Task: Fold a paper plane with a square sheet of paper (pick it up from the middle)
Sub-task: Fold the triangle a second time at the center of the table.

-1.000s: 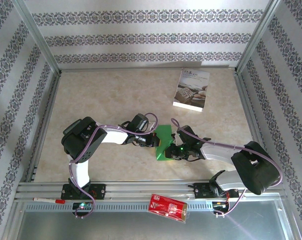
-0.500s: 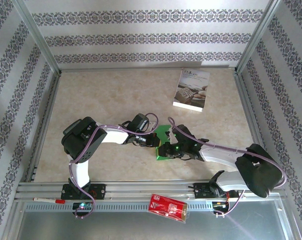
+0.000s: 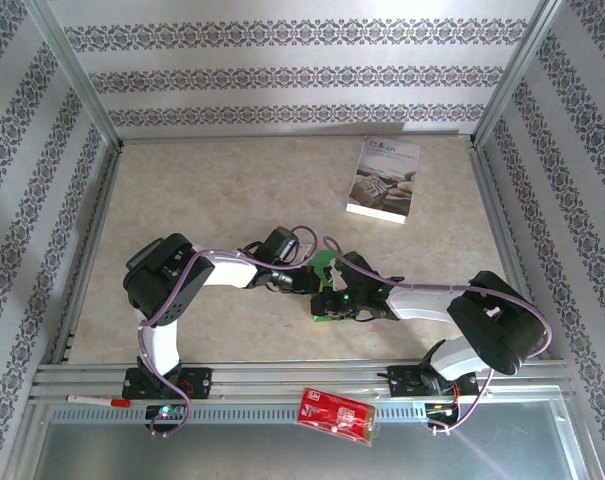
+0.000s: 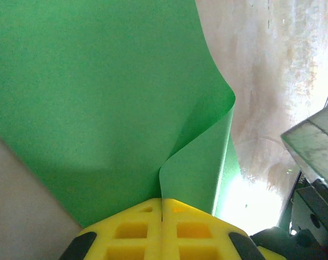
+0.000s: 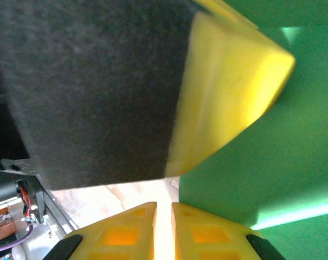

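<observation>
One smooth green sheet (image 4: 88,97), curled flap

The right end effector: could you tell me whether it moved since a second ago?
Yes: the right end effector shifted left over the green paper, farther from the right rail.

Green paper sheet (image 4: 98,97) lies partly folded, one flap curled.

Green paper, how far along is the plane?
Done: one flap of the sheet is lifted and curled over. In hand: the left tool pinches that flap's edge, the right tool close beside. Left: no dart shape shows yet, so most folds remain.
</observation>
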Available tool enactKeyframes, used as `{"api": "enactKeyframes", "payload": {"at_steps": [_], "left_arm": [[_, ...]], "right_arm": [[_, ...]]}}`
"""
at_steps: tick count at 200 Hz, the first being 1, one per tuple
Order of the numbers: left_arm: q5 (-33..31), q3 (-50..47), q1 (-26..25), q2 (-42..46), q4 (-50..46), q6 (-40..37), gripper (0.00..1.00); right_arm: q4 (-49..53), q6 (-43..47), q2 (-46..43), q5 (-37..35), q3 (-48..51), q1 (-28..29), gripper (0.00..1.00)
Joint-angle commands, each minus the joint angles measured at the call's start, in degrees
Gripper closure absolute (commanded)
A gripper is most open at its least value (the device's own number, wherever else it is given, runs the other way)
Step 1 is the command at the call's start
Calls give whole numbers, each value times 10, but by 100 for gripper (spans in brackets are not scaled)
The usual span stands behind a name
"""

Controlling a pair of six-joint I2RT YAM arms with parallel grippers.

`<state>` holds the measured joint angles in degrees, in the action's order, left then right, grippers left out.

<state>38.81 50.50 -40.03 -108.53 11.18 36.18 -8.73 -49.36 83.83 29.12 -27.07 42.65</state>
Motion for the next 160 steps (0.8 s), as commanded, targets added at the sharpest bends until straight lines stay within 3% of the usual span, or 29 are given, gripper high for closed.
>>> {"api": "enactKeyframes", "payload": {"at_steps": [1,160], "left_arm": [[-59,-15,-14,-46,-58,-17,100],[-61,-7,-14,-51,-63,-17,100]], "right_arm": [[-23,3,13,-11,1,7,85],[-32,-4,17,-23,35,15,85]]}}
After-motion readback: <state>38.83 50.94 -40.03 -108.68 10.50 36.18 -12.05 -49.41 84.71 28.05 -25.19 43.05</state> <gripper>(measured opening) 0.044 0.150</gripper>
